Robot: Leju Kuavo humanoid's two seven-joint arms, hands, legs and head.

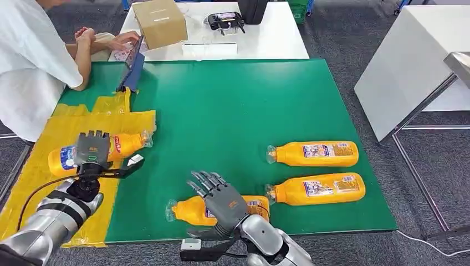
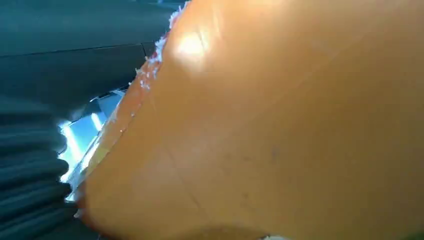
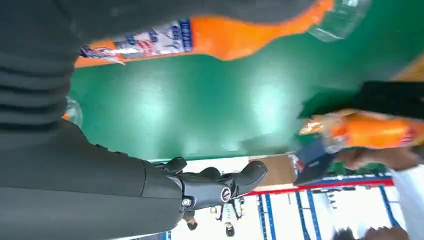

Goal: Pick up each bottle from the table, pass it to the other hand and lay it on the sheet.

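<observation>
The printed labels on the orange plastic bottles [image 1: 316, 153] carry lettering too small and blurred to read.

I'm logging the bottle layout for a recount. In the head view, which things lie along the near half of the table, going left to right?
Yellow sheet → bottle held in the left hand → bottle under the right hand → pair of bottles on the green mat, one behind the other.

Three orange bottles [image 1: 313, 154] lying flat, a fourth held in the left hand over the yellow sheet [image 1: 33, 149]
</observation>
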